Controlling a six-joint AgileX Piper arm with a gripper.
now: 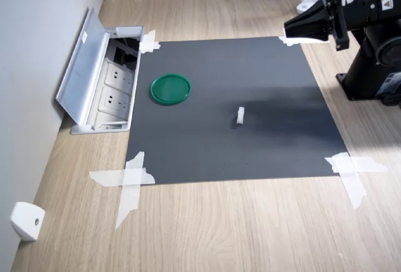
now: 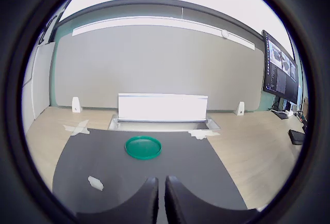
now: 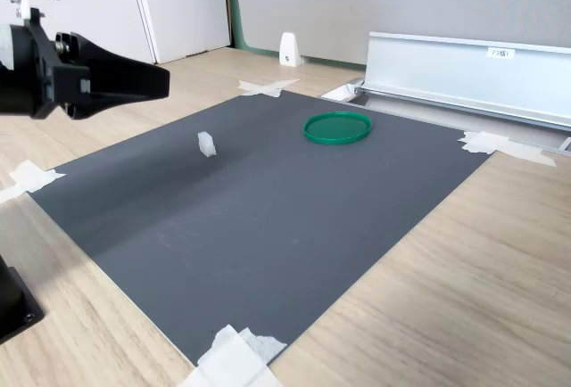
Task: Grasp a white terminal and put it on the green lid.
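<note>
Gripper up in the air above a corner of the dark mat, at the first exterior view's upper right, holding nothing. In the wrist view, black fingers almost together, only a thin gap between the tips, so closed or nearly closed. White terminal alone on the mat, near its middle in the first exterior view, well apart from the gripper. Green lid flat on the same mat, to the first exterior view's left of the terminal and near the open socket box in the wooden table. Lid bare, terminal not touching it. Mat corners held with white tape strips.
</note>
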